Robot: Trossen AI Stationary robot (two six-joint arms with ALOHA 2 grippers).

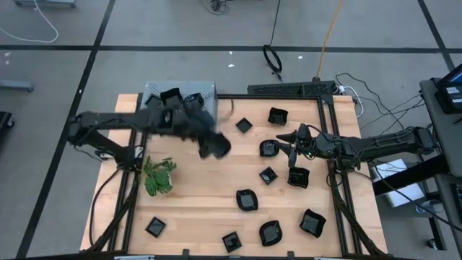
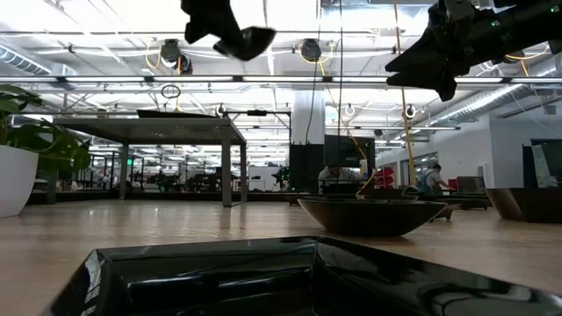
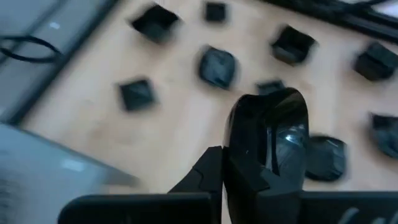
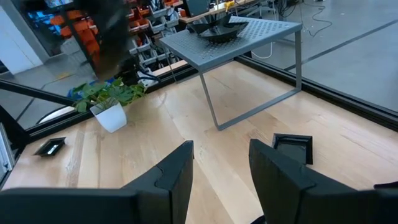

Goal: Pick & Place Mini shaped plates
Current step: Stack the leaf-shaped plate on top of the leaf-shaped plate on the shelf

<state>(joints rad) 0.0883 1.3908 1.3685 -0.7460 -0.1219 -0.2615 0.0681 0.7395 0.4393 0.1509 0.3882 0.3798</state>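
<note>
Left gripper (image 1: 214,146), arm extended toward frame centre, is raised and clamped on a mini plate (image 3: 273,140); right gripper (image 1: 286,139) hovers centre-right, fingers parted, empty.

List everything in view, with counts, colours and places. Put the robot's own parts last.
table: one, light wood with a black frame, centre of the high view
plates on the table: ten, glossy black, scattered over the right half and front edge
plates on the shelf: at least two, black, exact count unclear
held plate: one, black, in the air
shelf: one, grey perforated metal, back left corner
plant: one, green in a white pot, left side
left gripper: dark, shut on the held plate, raised near the shelf
right gripper: dark, open, empty, raised over the right half
</note>
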